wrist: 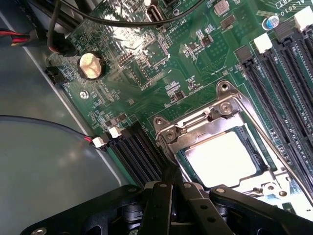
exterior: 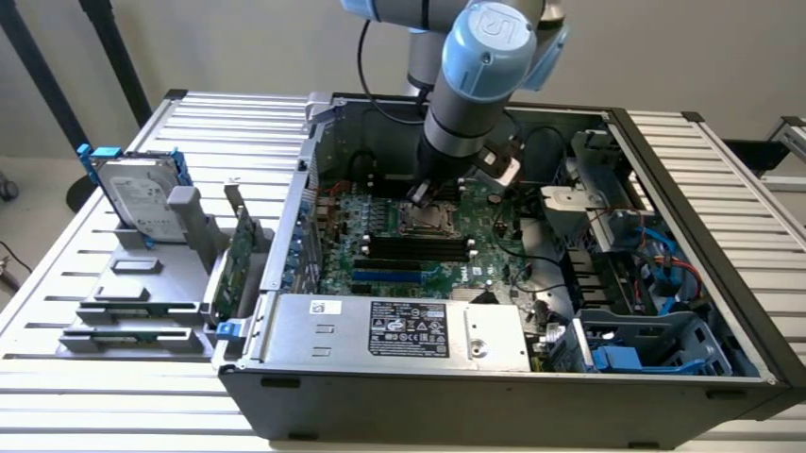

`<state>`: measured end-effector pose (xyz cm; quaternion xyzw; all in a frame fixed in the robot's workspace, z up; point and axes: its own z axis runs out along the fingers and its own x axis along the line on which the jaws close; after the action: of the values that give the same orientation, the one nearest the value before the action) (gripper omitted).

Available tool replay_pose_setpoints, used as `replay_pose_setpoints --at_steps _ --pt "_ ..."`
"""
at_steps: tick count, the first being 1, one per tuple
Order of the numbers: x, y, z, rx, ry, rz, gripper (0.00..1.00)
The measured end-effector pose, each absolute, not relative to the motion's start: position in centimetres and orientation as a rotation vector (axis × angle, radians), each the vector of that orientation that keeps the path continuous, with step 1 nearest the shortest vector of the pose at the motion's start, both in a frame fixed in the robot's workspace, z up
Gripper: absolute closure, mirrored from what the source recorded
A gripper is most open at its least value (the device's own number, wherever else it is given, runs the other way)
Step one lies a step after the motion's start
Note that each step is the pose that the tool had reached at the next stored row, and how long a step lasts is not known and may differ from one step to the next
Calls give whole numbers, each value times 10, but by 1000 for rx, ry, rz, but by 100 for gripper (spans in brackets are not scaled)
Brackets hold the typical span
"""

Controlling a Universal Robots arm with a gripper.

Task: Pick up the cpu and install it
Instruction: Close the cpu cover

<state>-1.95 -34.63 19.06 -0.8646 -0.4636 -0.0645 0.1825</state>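
1. In the wrist view the pincer (wrist: 168, 188) sits at the lower middle of the frame, its dark fingers drawn together to a narrow tip. It is closed, with nothing visibly held between the fingers.
2. Just beyond that tip lies the cpu (wrist: 221, 159), a bright silver square at lower right of the frame. It sits flat inside the socket frame (wrist: 195, 122), whose metal bracket runs round it. The pincer tip stands at the chip's near corner, beside the socket edge; whether it touches I cannot tell.
3. Judging from this, the chip is already seated and the work is at the socket. To do this well, the closed tip should press straight and gently, keeping off the chip's face and off the black slots (wrist: 139, 154) beside it.
4. Farther off on the motherboard (wrist: 161, 54) a round coin battery (wrist: 91, 66) shows at upper left.
5. In the exterior view the arm (exterior: 485, 85) reaches down from the top centre into the open computer case (exterior: 504, 396), which rests on the slatted tabletop (exterior: 743, 189). The pincer (exterior: 418, 196) hangs over the socket at frame centre
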Motion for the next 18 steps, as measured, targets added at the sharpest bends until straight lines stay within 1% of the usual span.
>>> replay_pose_setpoints --at_steps 18 --pt "-10 -349 189 -2420 -1299 -197 89"
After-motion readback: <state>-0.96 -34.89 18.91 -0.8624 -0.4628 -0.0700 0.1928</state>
